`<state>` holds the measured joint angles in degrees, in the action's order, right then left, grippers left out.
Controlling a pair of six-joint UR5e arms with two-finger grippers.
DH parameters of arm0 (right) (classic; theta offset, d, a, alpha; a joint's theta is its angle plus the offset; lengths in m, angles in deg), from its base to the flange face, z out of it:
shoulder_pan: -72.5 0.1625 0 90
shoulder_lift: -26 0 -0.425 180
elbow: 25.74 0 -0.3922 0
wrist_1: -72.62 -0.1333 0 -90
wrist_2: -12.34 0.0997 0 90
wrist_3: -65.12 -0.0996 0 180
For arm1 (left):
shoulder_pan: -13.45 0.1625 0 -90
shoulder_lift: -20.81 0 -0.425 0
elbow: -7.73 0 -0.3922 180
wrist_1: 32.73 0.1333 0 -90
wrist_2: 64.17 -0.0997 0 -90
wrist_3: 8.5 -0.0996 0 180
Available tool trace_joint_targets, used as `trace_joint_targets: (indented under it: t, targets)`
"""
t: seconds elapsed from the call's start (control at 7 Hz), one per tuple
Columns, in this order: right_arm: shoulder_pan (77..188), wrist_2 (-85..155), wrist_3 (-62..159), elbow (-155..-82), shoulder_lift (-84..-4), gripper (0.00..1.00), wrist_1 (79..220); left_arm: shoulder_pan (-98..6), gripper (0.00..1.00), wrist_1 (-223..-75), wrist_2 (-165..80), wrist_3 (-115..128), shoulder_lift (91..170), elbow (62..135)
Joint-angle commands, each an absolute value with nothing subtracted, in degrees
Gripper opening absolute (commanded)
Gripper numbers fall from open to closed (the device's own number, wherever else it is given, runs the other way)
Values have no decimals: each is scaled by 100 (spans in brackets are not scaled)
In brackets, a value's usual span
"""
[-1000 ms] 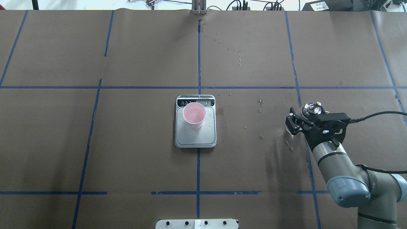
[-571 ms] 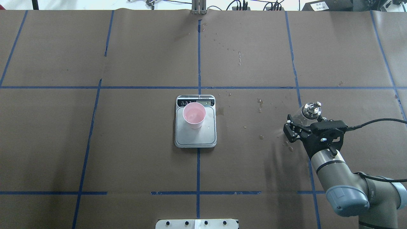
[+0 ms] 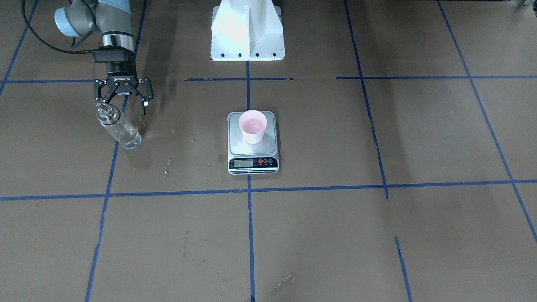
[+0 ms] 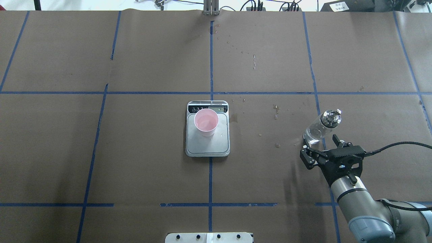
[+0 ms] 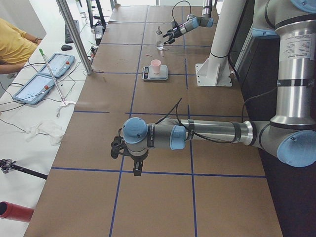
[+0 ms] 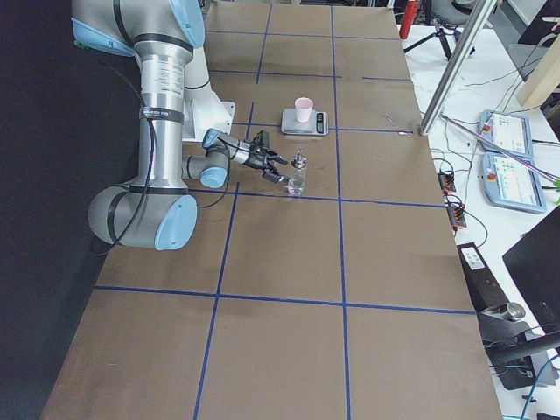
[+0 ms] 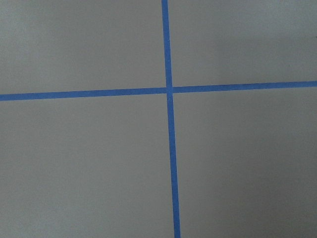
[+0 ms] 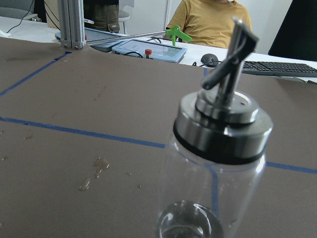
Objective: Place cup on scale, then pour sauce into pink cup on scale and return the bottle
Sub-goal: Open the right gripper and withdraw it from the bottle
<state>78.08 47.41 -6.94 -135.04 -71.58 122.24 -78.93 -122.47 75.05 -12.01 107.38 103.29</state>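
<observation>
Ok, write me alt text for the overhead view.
A clear glass bottle stands on the brown table at right, just beyond the open right gripper, which does not touch it. At centre, a pink cup sits on a steel kitchen scale. Blue tape lines grid the table.

overhead: behind robot, down | front: facing robot | both share scale (image 4: 209, 147)
</observation>
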Motion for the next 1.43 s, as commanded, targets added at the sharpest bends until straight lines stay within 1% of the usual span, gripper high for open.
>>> trace_joint_targets:
  t: [0.0, 0.29, 0.43, 0.57, 0.71, 1.29]
  targets:
    - [7778, 4758, -687, -13516, -7479, 100, 12115, -7893, 100, -12247, 7505, -1193, 10738, 10336]
    - [7795, 4977, -425, -13507, -8435, 100, 11011, -7893, 100, -12247, 7513, -1193, 10738, 10353]
    - [7804, 4987, -84, -13429, -8622, 100, 10623, -7893, 100, -12247, 7513, -1201, 10738, 10353]
    - [7813, 4996, 172, -13263, -8632, 100, 10359, -7893, 100, -12247, 7513, -1201, 10738, 10353]
    - [8161, 5509, 445, -13209, -8641, 100, 10295, -7893, 100, -12247, 7513, -1201, 10747, 10353]
    - [10978, 9204, 2438, -12919, -8624, 100, 9566, -7893, 100, -12247, 7513, -1201, 10747, 10353]
